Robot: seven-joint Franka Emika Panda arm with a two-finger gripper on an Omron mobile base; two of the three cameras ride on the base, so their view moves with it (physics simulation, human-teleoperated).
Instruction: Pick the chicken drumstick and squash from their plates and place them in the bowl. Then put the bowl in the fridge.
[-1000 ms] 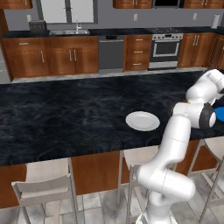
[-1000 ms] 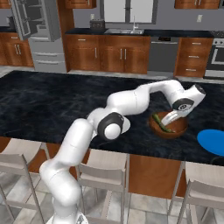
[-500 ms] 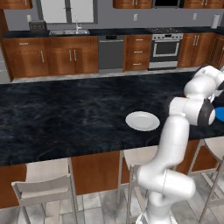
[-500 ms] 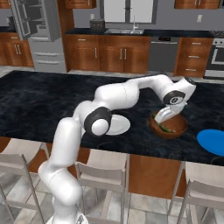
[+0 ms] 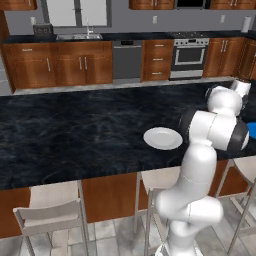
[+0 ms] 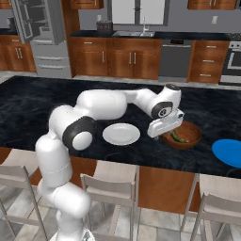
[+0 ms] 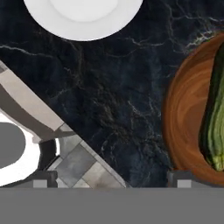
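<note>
A dark marbled island counter (image 6: 56,101) is seen from behind a white robot arm. In the right base view the gripper (image 6: 164,128) is held just left of the reddish-brown bowl (image 6: 188,136), whose far-left edge is partly covered by the hand. The jaws are spread wide and nothing is held between them. The dark green squash (image 6: 178,137) is seen lying inside the bowl; in the hand view the squash (image 7: 215,127) and the bowl (image 7: 186,118) are cut off at the right edge. The chicken drumstick cannot be made out. The white plate (image 6: 121,133) is set left of the bowl, bare. The blue plate (image 6: 228,152) is cut off at the right edge. The fridge (image 6: 40,35) stands far left, its top cropped.
</note>
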